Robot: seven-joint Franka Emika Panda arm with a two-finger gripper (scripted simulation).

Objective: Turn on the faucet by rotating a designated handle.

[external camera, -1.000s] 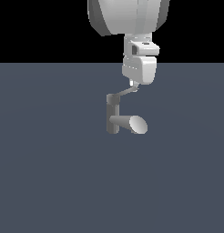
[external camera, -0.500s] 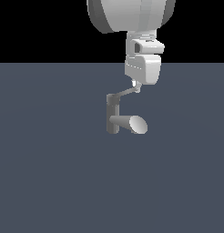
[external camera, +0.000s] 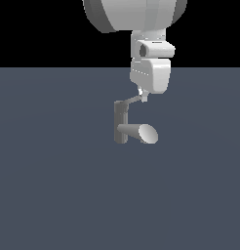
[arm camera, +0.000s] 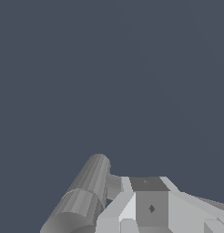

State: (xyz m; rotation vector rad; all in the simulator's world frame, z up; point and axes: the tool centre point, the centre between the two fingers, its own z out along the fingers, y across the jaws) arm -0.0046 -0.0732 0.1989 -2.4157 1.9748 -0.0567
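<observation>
The grey faucet [external camera: 121, 122] stands upright in the exterior view, its thick spout [external camera: 136, 132] ending in a light oval face. The thin handle [external camera: 133, 100] slants up from the post's cap toward the exterior view's right. My gripper [external camera: 143, 95] hangs straight down from the white hand, its fingertips at the handle's outer end. The fingers look closed together and touch the handle rather than clasping it. In the wrist view the post [arm camera: 84, 195] lies beside my fingers [arm camera: 151, 208], with the handle [arm camera: 114, 184] just next to them.
A flat dark grey floor [external camera: 53, 195] spreads all around the faucet. The bulky white robot arm [external camera: 134, 12] looms above it at the top of the exterior view.
My hand drifted slightly to the exterior view's right, then came back and a little lower. The handle's slant looks almost the same.
</observation>
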